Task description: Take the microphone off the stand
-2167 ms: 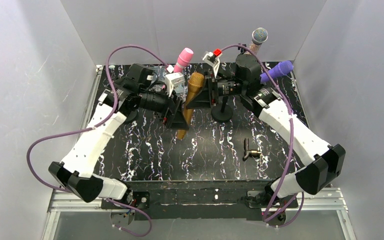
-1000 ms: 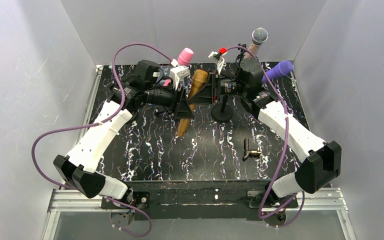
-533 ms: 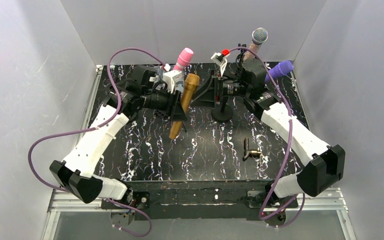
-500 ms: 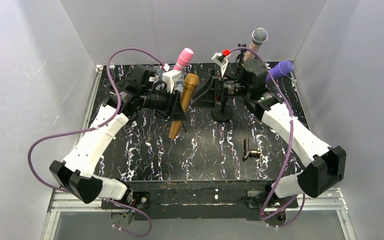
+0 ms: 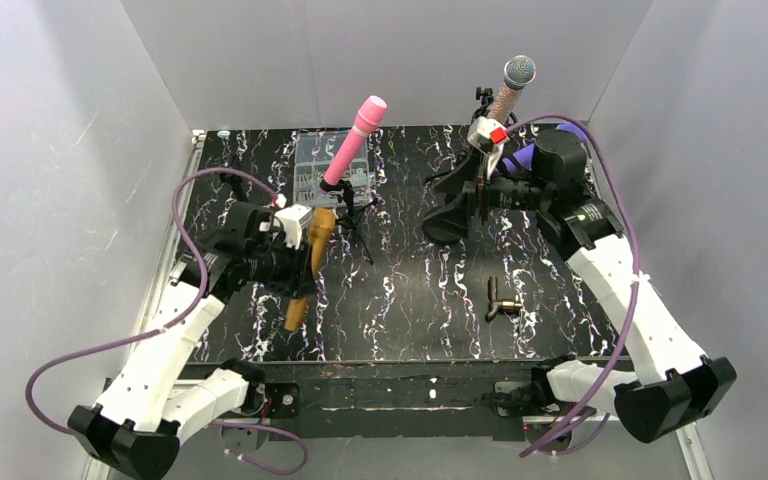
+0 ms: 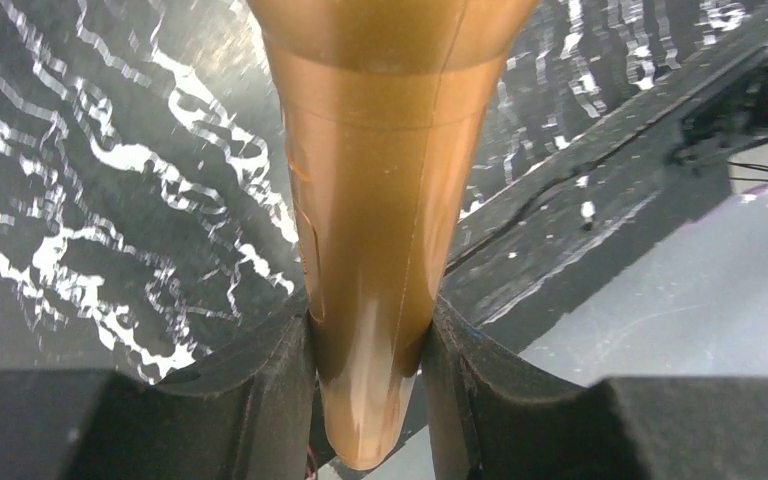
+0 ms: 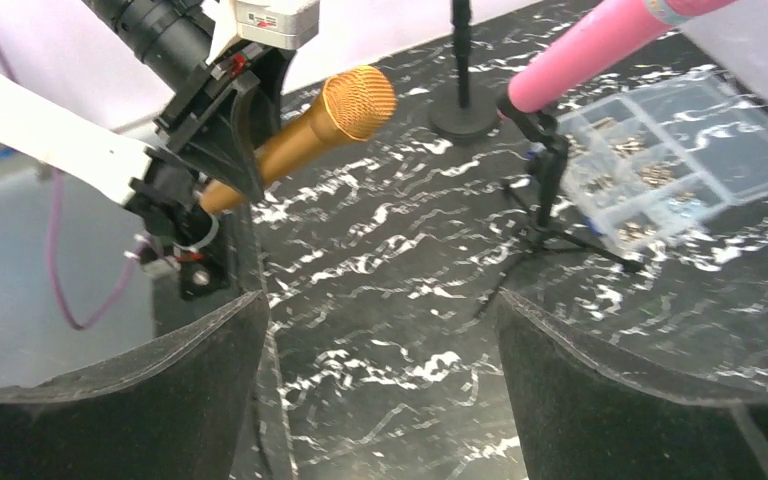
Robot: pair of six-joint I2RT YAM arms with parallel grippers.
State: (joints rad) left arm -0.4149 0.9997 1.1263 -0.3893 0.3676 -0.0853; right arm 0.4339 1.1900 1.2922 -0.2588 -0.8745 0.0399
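Note:
The gold microphone (image 5: 305,270) hangs tilted over the table's left half, head up, clear of any stand. My left gripper (image 5: 295,268) is shut on its handle; in the left wrist view the tapered gold microphone (image 6: 375,200) sits pinched between both black pads, left gripper (image 6: 368,345) near its tail end. My right gripper (image 5: 457,200) stands open and empty at the back right, over the black round-based stand (image 5: 440,228), which it partly hides. From the right wrist, the right gripper (image 7: 380,340) frames bare table, with the gold microphone (image 7: 305,125) far off.
A pink microphone (image 5: 353,140) sits on a tripod (image 7: 550,190) in front of a clear parts box (image 5: 320,160). A silver-headed microphone (image 5: 513,85) stands at the back right, with a purple one (image 5: 522,157) behind my right arm. A small black clip (image 5: 500,300) lies at centre right.
My left arm has carried the gold microphone away from the stand toward the front left. My right gripper has opened and drawn back to the right.

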